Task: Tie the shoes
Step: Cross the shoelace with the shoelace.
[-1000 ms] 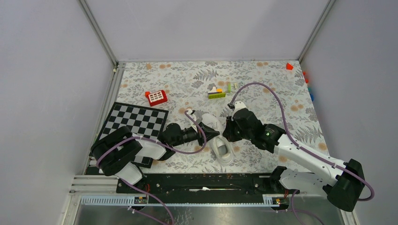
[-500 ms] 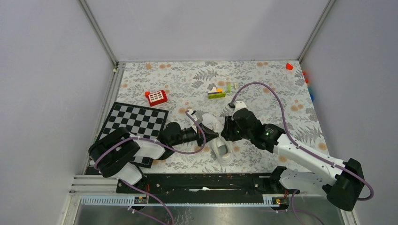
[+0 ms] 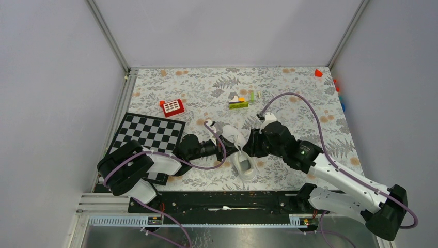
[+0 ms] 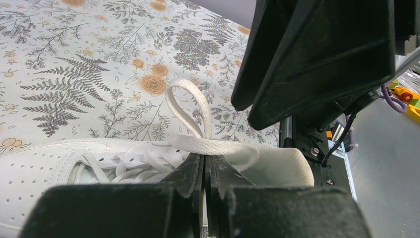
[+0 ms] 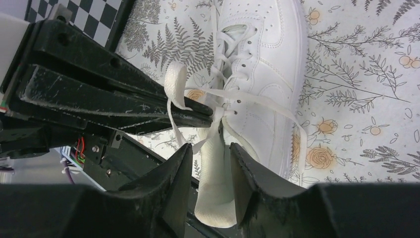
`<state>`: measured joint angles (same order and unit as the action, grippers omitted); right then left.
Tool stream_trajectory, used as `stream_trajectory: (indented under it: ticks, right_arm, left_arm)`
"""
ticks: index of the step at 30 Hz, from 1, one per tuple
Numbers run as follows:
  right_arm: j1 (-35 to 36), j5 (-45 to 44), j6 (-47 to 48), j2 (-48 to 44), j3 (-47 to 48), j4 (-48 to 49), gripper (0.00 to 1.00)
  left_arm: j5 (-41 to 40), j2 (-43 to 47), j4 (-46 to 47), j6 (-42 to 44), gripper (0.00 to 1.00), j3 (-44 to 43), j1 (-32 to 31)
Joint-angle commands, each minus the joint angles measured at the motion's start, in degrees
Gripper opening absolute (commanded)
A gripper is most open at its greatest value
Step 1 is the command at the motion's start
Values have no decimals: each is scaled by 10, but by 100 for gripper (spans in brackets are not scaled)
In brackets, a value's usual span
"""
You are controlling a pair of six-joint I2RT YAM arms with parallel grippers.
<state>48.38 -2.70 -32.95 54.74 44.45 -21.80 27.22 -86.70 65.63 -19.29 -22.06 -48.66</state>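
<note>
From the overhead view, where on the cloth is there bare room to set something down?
Bare: the far strip behind the red block and green brick; the right side beyond the purple cable. Crowded: the centre, where the left gripper, pinching the lace, and right gripper meet over the sneaker; the checkerboard fills the near left.

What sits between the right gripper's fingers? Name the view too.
Nothing; the padded collar of the shoe shows beyond the gap of the open right gripper. The right wrist view shows it.
</note>
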Motion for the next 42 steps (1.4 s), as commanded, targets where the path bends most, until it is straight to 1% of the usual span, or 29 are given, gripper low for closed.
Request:
stream_trajectory:
  ticks: [1,4,5,7,15,22,26,29,33,42]
  right_arm:
    - [7,24,-21,-19,-13,19,39]
    - [17,25,-24,-22,-17,29,25]
    - [22,25,-25,-23,-17,35,22]
    - [30,39,-26,-19,-17,46,21]
    - [74,34,-36,3,-4,82,20]
    - [93,30,-36,33,11,92,21]
    - [94,-26,-30,49,16,68,21]
    - [94,-85,-26,47,16,43,21]
    - [94,-132,-20,44,17,20,21]
    - [94,-153,-13,64,26,30,21]
  left_arm:
    - [17,15,22,6,0,-18,3]
    - [17,16,21,6,0,-20,3]
    - [17,16,19,6,0,-21,3]
    - [16,17,16,7,0,-21,3]
    - [13,23,4,10,0,-23,3]
    - [12,26,-3,13,0,-25,3]
    - [13,30,-6,15,0,-25,3]
    - [15,34,-12,19,0,-24,3]
    - [16,41,-19,26,0,-20,4]
    - [30,39,-22,24,0,-24,5]
